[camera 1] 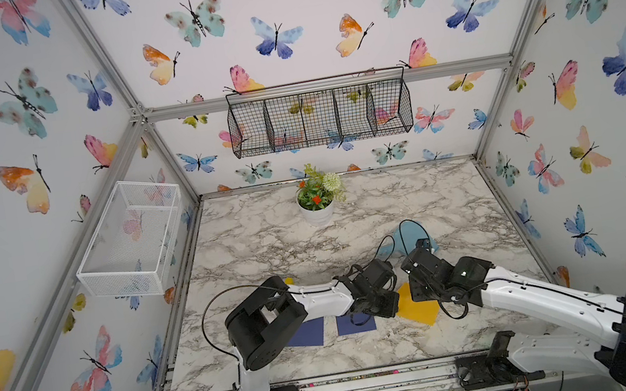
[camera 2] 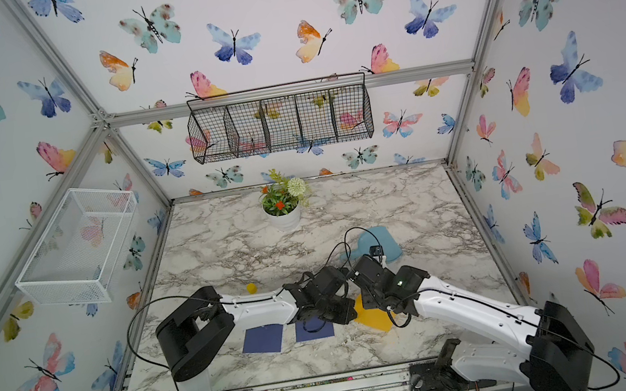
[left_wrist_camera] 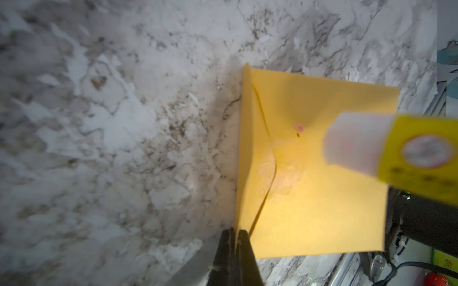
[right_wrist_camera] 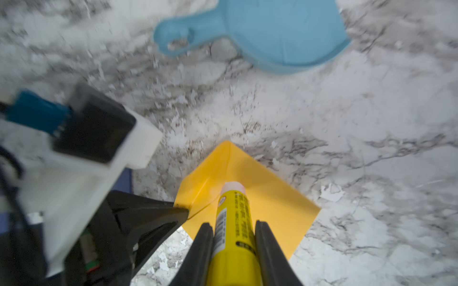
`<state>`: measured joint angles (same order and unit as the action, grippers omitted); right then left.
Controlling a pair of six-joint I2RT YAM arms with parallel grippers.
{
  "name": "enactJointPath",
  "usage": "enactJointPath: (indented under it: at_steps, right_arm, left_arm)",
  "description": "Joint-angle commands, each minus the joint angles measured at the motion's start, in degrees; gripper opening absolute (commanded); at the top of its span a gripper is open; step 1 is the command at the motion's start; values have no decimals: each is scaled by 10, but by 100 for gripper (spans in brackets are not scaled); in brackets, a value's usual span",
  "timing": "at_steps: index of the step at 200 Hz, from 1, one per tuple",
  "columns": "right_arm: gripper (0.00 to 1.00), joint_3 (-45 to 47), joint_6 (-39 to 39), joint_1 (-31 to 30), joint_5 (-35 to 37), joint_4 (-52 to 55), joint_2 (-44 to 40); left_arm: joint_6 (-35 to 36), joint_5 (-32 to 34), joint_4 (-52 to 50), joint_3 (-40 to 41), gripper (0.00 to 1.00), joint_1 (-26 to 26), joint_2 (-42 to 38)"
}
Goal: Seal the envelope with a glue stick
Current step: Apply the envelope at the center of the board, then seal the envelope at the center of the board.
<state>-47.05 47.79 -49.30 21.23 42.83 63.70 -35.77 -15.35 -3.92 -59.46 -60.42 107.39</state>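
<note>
Right wrist view: right gripper (right_wrist_camera: 233, 224) jaws clamped on glue stick (right_wrist_camera: 234, 242), its white tip over the yellow envelope (right_wrist_camera: 270, 200); contact not discernible. Left gripper (left_wrist_camera: 236, 232) jaws pinched together on the raised flap (left_wrist_camera: 250, 148). In a top view the yellow envelope (camera 1: 418, 309) sits lower centre of frame, between both wrists.

- We see a robot test cell in a lab: an aluminium frame (camera 1: 181, 110) boxes in the workspace.
- The left arm (camera 1: 317, 294) and right arm (camera 1: 550, 300) stand on a metal rail (camera 1: 373, 383) at the front edge of a marble-patterned table (camera 1: 268, 245).
- Butterfly wallpaper (camera 1: 279, 37), a black wire basket (camera 1: 320, 117), a white mesh basket (camera 1: 129, 241) and a potted plant (camera 1: 316, 200) give it a homely look.
</note>
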Motion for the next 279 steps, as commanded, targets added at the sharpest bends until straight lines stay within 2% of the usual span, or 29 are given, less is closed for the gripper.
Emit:
enactJointPath:
  at_steps: [1, 44, 73, 91, 111, 144, 165, 190, 219, 279]
  right_arm:
    - [3, -37, -14, 20, 80, 32, -27]
    - [3, -53, -97, 116, 56, 19, -35]
    - [3, -50, -132, 161, 23, -2, -38]
    - [3, -52, -147, 177, 14, -11, -34]
    - [3, -55, -158, 189, 6, -17, -29]
    - [3, -58, -173, 206, -7, -28, -25]
    - [3, -58, -181, 212, -11, -30, -22]
    - [3, -60, -186, 216, -15, -33, -18]
    - [3, -64, -190, 219, -17, -34, -14]
    - [3, -70, -197, 223, -18, -27, -10]
  left_arm:
    - [10, 39, -39, 1, 0, 3, -23]
    - [29, 60, -64, -12, 0, -1, -25]
    - [35, 65, -68, -17, 22, -6, -42]
    - [37, 63, -66, -18, 32, -7, -55]
    - [40, 60, -67, -21, 39, -7, -70]
    - [48, 67, -87, -41, 41, 0, -88]
    - [50, 65, -93, -51, 37, 11, -89]
    - [54, 56, -97, -58, 19, 23, -80]
    - [57, 44, -100, -64, 7, 33, -61]
    - [62, 14, -90, -73, 3, 43, -31]
